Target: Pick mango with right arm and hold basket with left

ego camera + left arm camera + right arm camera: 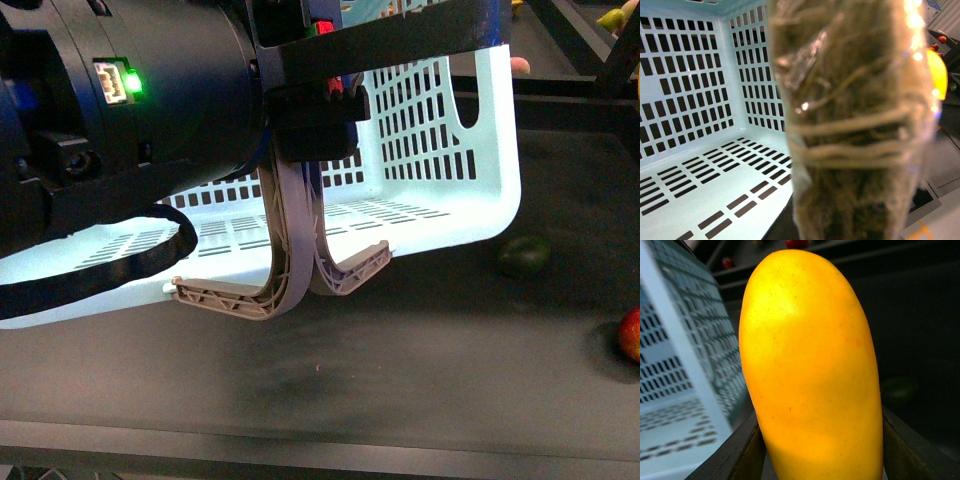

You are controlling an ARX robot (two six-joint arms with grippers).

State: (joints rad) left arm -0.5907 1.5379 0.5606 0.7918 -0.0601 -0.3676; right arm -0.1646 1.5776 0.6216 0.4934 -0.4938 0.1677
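- Mango (810, 370) sits clamped between my right gripper's (822, 452) two fingers, just beside the basket's (670, 365) slotted wall.
- Left arm (120, 120) crowds the basket rim; I cannot tell how its jaws stand.
- Open dark table (300, 385) lies toward the green fruit (525, 256) and apple (630, 335).

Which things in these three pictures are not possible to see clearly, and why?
Left wrist view: a blurred brownish object, too close to the lens, hides much of the basket.
Front view: the right edge cuts the red apple; the left arm covers the basket's upper left.
Right wrist view: the mango fills the frame; an end is cut off.
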